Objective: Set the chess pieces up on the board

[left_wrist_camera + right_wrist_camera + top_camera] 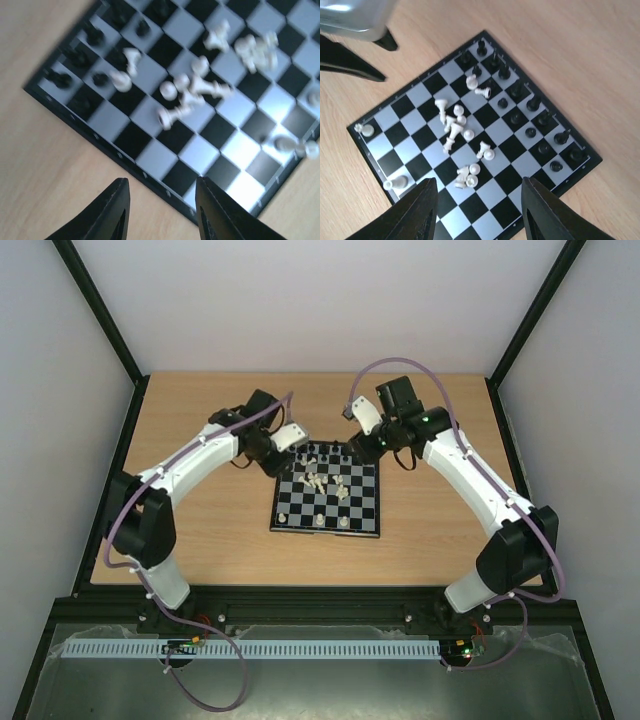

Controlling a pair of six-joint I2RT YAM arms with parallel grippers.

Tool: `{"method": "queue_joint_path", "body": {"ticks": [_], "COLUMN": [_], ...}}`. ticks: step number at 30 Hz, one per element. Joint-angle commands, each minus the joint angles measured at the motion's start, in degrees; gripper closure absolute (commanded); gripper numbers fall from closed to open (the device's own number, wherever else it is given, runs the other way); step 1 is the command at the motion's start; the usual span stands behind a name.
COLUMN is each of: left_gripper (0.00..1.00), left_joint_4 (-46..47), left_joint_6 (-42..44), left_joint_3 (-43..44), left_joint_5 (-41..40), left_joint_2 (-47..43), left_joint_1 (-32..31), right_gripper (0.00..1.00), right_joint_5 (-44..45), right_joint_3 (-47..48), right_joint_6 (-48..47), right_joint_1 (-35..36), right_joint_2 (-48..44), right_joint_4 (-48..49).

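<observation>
Altogether one board (pixel 407 150), two end effectors (pixel 161 180) (pixel 479 180).

Looks down past right hand (pixel 478 182), fingers apart w/ nothing between, onto board (pixel 404 106) lying cornerwise on wooden table (pixel 560 50). Shows black pcs (pixel 532 120) standing in 2 rows along upper-right edge, white pcs (pixel 455 127) mostly toppled mid-board.

A pale wooden table (pixel 200 530) stands inside plain white walls (pixel 320 300) under even light, with black frame posts (pixel 101 310) slanting up at the back corners, a black rail (pixel 320 598) along its near edge and a white slotted strip (pixel 320 649) below.
</observation>
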Motion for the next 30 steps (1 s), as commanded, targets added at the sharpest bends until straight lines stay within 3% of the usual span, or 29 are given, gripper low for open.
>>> {"method": "queue_joint_path", "body": {"ticks": [1, 13, 30], "left_gripper": [0.62, 0.68, 0.71], "left_joint_4": [5.49, 6.13, 6.77], "left_joint_6": [-7.12, -9.12, -11.06], "left_joint_3": [5.78, 18.22, 17.93], "left_joint_5": [4.77, 1.31, -3.45], "left_joint_2": [6.38, 20.61, 24.18], "left_joint_1": [1.98, 2.03, -0.88], "right_gripper": [0.54, 0.54, 0.55], "right_joint_5": [-1.27, 0.95, 1.36], "right_joint_3": [3.19, -2.38, -2.98], "right_joint_6": [2.22, 2.16, 2.22], "right_joint_1": [-0.12, -0.08, -0.08], "right_joint_2": [2.04, 1.05, 1.91], "right_joint_4": [-3.13, -1.74, -0.95]}}
